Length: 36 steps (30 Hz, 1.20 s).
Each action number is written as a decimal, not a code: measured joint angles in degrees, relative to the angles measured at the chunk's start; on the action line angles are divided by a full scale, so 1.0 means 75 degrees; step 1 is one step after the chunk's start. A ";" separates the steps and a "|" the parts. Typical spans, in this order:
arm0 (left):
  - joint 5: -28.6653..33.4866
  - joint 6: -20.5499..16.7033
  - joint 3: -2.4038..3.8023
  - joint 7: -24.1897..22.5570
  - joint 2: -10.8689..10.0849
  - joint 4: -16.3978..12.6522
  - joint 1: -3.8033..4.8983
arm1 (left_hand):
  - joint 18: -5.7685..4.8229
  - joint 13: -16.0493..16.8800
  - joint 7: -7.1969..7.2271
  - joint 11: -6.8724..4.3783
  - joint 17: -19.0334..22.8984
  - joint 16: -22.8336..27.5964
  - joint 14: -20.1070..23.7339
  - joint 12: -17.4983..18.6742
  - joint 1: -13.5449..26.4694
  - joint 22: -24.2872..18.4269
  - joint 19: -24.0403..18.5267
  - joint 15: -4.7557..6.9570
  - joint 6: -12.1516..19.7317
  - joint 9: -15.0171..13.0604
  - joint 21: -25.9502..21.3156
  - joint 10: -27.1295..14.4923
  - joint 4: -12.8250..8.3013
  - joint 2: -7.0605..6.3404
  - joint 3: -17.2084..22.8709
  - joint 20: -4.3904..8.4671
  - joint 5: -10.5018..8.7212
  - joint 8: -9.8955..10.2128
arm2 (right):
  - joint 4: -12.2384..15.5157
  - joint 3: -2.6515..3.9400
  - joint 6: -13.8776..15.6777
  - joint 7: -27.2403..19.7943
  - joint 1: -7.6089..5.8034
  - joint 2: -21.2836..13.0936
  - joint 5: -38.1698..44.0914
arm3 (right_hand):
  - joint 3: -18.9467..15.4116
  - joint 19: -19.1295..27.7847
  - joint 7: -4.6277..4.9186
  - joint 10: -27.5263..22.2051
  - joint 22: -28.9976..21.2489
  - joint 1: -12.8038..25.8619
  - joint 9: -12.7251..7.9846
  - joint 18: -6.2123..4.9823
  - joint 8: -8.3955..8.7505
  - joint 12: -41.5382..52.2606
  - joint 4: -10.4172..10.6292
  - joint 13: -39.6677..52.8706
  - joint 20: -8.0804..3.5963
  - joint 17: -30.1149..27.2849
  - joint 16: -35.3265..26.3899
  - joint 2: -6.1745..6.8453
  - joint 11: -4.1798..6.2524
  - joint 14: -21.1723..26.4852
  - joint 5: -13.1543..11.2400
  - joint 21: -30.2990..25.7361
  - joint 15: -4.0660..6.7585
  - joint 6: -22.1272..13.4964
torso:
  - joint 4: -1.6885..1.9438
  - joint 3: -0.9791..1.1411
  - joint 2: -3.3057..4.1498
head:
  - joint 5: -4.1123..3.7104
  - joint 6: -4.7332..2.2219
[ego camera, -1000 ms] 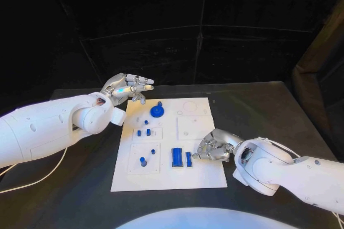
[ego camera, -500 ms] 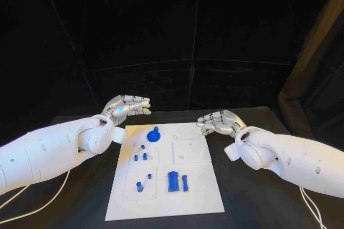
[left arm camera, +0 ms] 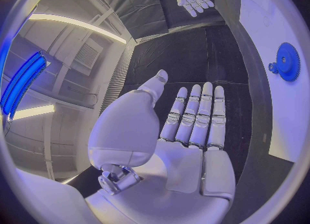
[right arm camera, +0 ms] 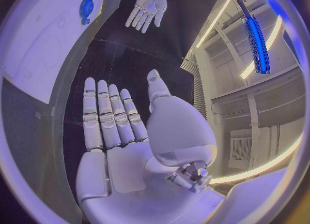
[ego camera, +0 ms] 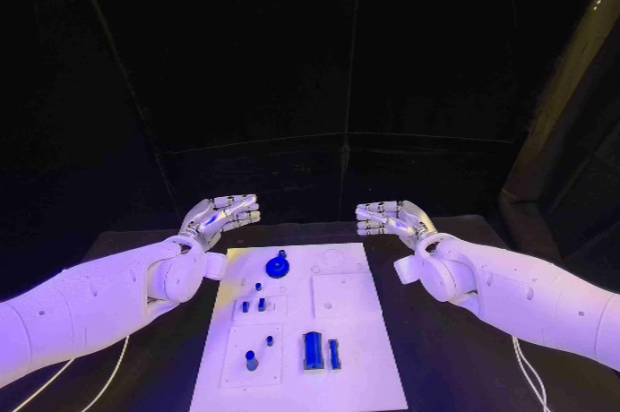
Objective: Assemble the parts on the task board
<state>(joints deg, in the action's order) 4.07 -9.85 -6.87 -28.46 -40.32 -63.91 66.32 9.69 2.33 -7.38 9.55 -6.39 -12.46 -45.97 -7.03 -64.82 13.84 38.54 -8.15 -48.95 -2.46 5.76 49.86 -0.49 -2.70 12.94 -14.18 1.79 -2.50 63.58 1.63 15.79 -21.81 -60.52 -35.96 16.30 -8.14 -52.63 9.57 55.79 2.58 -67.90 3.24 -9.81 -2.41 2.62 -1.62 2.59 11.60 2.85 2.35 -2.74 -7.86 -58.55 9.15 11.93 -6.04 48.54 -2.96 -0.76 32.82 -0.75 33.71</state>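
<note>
Both hands are raised above the far end of the counter [ego camera: 439, 358], flat and holding nothing: left hand [ego camera: 219, 217] at centre left, right hand [ego camera: 388, 220] at centre right. The task board [ego camera: 368, 367] lies lower centre, blue parts [ego camera: 277, 267] on it

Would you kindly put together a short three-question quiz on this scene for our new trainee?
1. True or false: the left hand is holding a blue part.
2. Multiple choice: the blue gear lies on the white board at
A. the end far from the robot
B. the end near the robot
C. off the board, on the black table
3. Fill in: the right hand is raised with its fingers ____ and holds nothing.

Key
1. False; its palm is bare in the left wrist view.
2. A
3. Straight; they lie flat side by side in the right wrist view.
</note>
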 measured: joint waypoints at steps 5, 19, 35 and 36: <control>-0.0020 -0.0132 0.0096 0.0019 -0.0037 -0.0310 -0.0069 | -0.0175 -0.0178 0.0188 -0.0243 0.0236 0.0318 0.1173 0.0178 0.1654 -0.0352 -0.0984 0.0210 0.1247 0.0188 -0.0359 -0.1273 0.0035 0.0205 -0.0330 0.0361 -0.0125 0.0183 | 0.0351 -0.0030 0.0168 0.0010 0.0026 -0.0167 -0.0053 | 0.0213 0.1372 -0.0245 -0.1456 -0.0200 0.1766 -0.0252 0.0187 0.0176 -0.0202 0.0132 -0.0201 -0.0302 -0.0221 -0.0163 0.0215 0.0204 0.1527 -0.0242 -0.0312 0.0304 -0.1264 | 0.0106 0.0028 -0.0060 | 0.0044 0.0042; -0.0207 -0.2333 0.0693 0.0004 -0.0426 -0.2576 -0.0626 | -0.0609 -0.0291 0.0877 -0.0968 0.0793 0.0920 0.3381 0.0836 0.4764 -0.1016 -0.2832 0.0926 0.3599 0.0308 -0.0706 -0.3666 0.0053 0.0348 -0.0938 0.1044 -0.0180 0.0274 | 0.2938 -0.0192 0.2242 -0.0466 0.0053 -0.0983 -0.1230 | 0.0903 0.3867 -0.0966 -0.4098 -0.0324 0.4982 -0.0411 0.0542 0.0264 -0.0294 0.0211 -0.0327 -0.0892 -0.0361 -0.0251 0.0350 0.0916 0.4300 -0.0974 -0.0918 0.0756 -0.3564 | 0.0381 0.0098 -0.0212 | 0.0102 0.0089; -0.0404 -0.4256 0.0903 -0.0028 -0.0580 -0.3456 -0.0832 | -0.1130 -0.0302 0.0971 -0.1255 0.0836 0.1576 0.4675 0.0883 0.6591 -0.1744 -0.3905 0.1075 0.4977 0.0314 -0.0738 -0.5072 0.0079 0.0360 -0.1612 0.1794 -0.0211 0.0304 | 0.3498 -0.0221 0.3553 -0.0877 0.0061 -0.1162 -0.2049 | 0.1040 0.5344 -0.1248 -0.5658 -0.0333 0.6889 -0.0422 0.1139 0.0293 -0.0321 0.0215 -0.0333 -0.1496 -0.0370 -0.0280 0.0362 0.1044 0.5940 -0.1172 -0.1510 0.0802 -0.4930 | 0.0395 0.0101 -0.0218 | 0.0100 0.0089; -0.0409 -0.4298 0.0903 -0.0028 -0.0581 -0.3456 -0.0832 | -0.1130 -0.0302 0.0979 -0.1254 0.0837 0.1576 0.4739 0.0883 0.6676 -0.1760 -0.3954 0.1080 0.5040 0.0314 -0.0738 -0.5130 0.0074 0.0360 -0.1632 0.1801 -0.0210 0.0304 | 0.3498 -0.0221 0.3580 -0.0889 0.0061 -0.1162 -0.2070 | 0.1040 0.5401 -0.1252 -0.5728 -0.0333 0.6969 -0.0422 0.1139 0.0293 -0.0321 0.0215 -0.0333 -0.1497 -0.0370 -0.0280 0.0362 0.1036 0.6012 -0.1172 -0.1526 0.0806 -0.4992 | 0.0395 0.0101 -0.0218 | 0.0100 0.0089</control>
<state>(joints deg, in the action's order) 1.00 -42.09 -0.09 -28.67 -44.67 -89.83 60.07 1.22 0.07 -0.03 0.14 -0.12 -0.64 -10.43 -0.41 -14.75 0.64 8.89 -0.05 -11.15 -0.10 0.22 11.39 0.06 0.00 0.70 -0.67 0.21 -0.22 89.81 -0.03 42.63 -28.48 -60.06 -44.67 0.77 -0.34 -12.12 0.17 12.83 0.08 -15.63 0.08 -1.27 -0.22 0.21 -0.01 0.09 0.37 0.08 0.25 -0.02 -0.09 -13.46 0.36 0.48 0.00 11.10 0.00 0.00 31.18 0.00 34.38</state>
